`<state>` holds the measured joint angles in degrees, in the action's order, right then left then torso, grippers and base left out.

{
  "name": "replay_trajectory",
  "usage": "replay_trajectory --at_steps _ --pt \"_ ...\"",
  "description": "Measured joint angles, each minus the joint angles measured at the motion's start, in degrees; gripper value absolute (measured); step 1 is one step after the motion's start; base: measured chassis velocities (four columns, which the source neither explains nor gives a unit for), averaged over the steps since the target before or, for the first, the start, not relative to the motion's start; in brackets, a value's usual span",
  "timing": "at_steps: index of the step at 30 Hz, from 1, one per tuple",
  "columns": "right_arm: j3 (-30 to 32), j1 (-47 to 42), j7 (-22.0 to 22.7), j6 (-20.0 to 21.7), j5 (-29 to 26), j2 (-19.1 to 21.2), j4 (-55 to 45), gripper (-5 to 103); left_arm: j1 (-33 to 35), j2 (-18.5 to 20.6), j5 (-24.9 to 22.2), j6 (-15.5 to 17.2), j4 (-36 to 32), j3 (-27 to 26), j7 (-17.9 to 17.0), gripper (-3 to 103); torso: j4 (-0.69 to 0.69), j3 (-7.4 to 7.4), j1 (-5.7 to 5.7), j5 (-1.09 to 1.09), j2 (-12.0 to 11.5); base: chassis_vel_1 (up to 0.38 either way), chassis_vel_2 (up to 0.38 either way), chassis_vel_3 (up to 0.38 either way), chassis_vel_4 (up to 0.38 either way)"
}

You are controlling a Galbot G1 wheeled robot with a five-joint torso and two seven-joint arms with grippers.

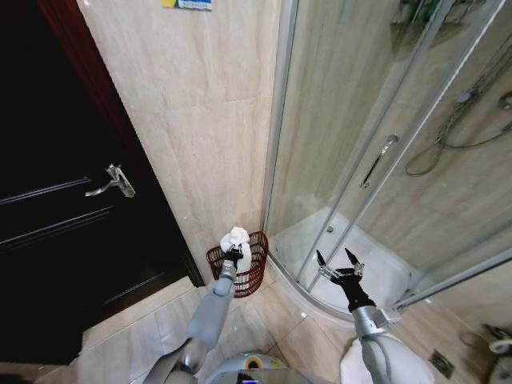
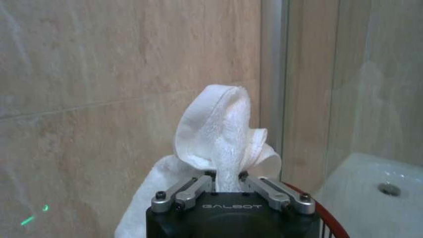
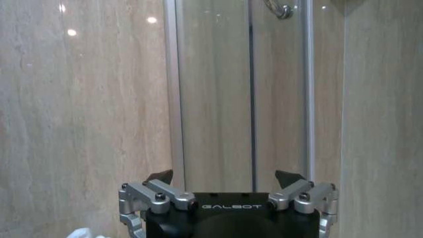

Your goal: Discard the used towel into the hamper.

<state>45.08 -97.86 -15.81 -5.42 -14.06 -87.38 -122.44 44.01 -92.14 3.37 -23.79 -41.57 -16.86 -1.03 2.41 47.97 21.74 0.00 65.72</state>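
Note:
A crumpled white towel (image 1: 236, 238) is pinched in my left gripper (image 1: 233, 254), which is shut on it right above the hamper (image 1: 250, 276). The hamper is a small reddish-brown wire basket on the floor in the corner between the tiled wall and the shower enclosure. In the left wrist view the towel (image 2: 221, 141) stands up from between the closed fingers (image 2: 191, 191), and a curve of the hamper's red rim (image 2: 327, 210) shows beside them. My right gripper (image 1: 338, 263) hangs open and empty in front of the shower's glass door, apart from the hamper.
A dark wooden door with a metal handle (image 1: 112, 182) fills the left side. The curved glass shower enclosure (image 1: 384, 160) with its white tray (image 1: 384, 268) takes up the right. The beige tiled wall (image 1: 200, 120) stands behind the hamper. Tiled floor lies between my arms.

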Motion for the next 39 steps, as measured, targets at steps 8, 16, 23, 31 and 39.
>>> replay_trajectory --at_steps 8,16,23,31,39 --pt "0.0 -0.1 0.0 0.0 -0.2 -0.1 -0.2 100 1.4 0.0 0.3 6.2 -3.8 0.8 1.7 25 -0.01 -0.03 -0.04 -0.01 -0.1 0.000 0.000 0.000 0.000" --pt "0.1 -0.2 0.0 0.0 -0.4 -0.1 -0.4 100 4.0 0.0 3.0 15.0 -8.6 2.6 1.9 52 0.00 0.08 0.06 0.00 0.2 0.000 0.000 0.000 0.000" --pt "0.2 -0.4 0.0 -0.1 -0.7 -0.1 -0.6 100 5.7 0.0 5.6 22.3 -13.8 4.6 2.5 79 -0.01 0.17 0.14 -0.01 0.3 0.000 0.000 0.000 0.000" --pt "0.4 -0.6 0.1 -0.4 -1.1 -0.2 -0.9 100 6.3 0.0 1.7 19.8 -18.1 4.3 1.9 100 -0.01 0.25 0.21 -0.01 0.5 0.000 0.000 0.000 0.000" --pt "0.0 -0.4 0.1 -0.3 -1.2 -0.3 -1.8 100 11.0 2.0 -5.1 17.7 -31.8 3.2 -0.3 100 -0.03 0.27 0.24 -0.01 0.5 0.000 0.000 0.000 0.000"
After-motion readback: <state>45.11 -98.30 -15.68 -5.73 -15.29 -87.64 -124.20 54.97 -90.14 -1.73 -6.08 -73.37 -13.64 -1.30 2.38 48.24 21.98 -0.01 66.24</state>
